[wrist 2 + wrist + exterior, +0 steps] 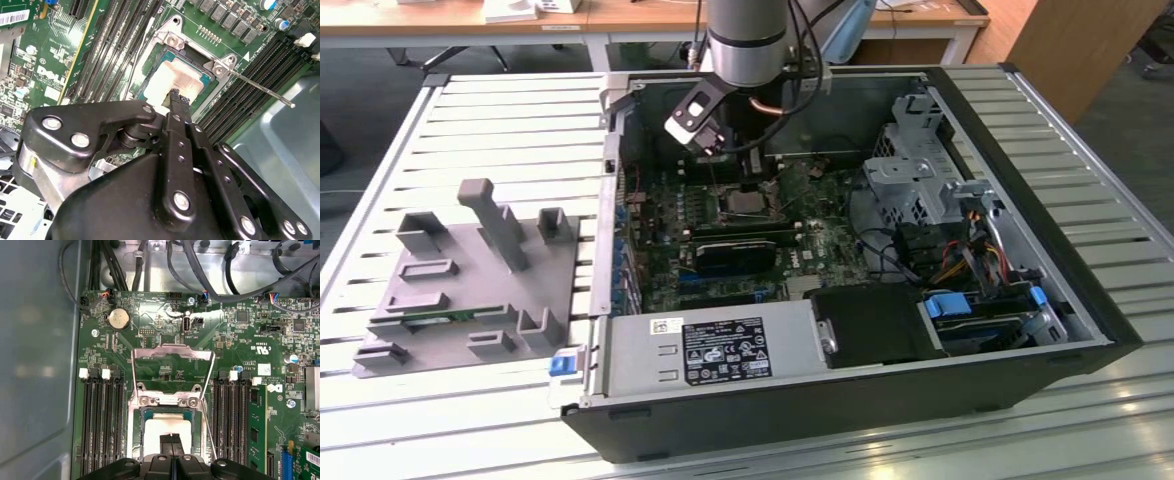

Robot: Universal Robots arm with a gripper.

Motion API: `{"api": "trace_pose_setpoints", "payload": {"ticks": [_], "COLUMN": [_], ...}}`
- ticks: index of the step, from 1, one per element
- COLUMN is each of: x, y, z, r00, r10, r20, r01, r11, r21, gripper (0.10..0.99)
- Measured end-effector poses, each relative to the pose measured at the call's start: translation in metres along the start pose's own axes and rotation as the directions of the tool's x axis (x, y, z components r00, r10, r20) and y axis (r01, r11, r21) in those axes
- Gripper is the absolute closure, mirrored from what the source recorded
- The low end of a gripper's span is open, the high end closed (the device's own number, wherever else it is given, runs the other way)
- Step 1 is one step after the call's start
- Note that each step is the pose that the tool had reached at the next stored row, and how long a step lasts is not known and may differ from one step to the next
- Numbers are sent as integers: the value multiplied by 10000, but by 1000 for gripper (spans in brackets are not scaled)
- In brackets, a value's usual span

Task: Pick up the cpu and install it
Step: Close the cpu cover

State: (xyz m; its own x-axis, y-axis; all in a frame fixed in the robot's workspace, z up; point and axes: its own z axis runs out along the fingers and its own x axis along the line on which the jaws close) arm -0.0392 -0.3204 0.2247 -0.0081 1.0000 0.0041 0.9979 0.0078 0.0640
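Observation:
The cpu point(165, 424), a flat square chip with a pale shiny top, lies in the motherboard socket point(744, 204) inside the open computer case. Its top also shows in the second wrist view as the cpu point(172, 80). My gripper point(171, 441) hangs straight over it with both black fingers pressed together and nothing between them. The fingertips point(176, 96) are at the chip's top near one edge; I cannot tell if they touch it. The socket's metal load plate point(172, 365) stands swung open, and its thin lever point(260, 91) sticks out sideways.
Dark memory slots point(102, 425) flank the socket, with a green memory stick point(257, 425) seated on one side. A black plastic cover point(734, 255), a drive cage point(921, 170) and the power supply point(707, 350) crowd the case. A grey fixture tray point(467, 270) sits at the exterior view's left.

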Motion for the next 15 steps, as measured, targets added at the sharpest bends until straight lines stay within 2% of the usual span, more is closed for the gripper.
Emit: {"api": "trace_pose_setpoints", "payload": {"ticks": [8,11,15], "x": [0,0,1], "y": [8,13,21], "z": [-84,-166,-326], "r00": [10000,10000,10000], "r10": [0,-1,0], "r20": [2,0,0], "r01": [0,1,0], "r11": [10000,10000,10000], "r21": [33,33,33], "gripper": [980,980,980]}}
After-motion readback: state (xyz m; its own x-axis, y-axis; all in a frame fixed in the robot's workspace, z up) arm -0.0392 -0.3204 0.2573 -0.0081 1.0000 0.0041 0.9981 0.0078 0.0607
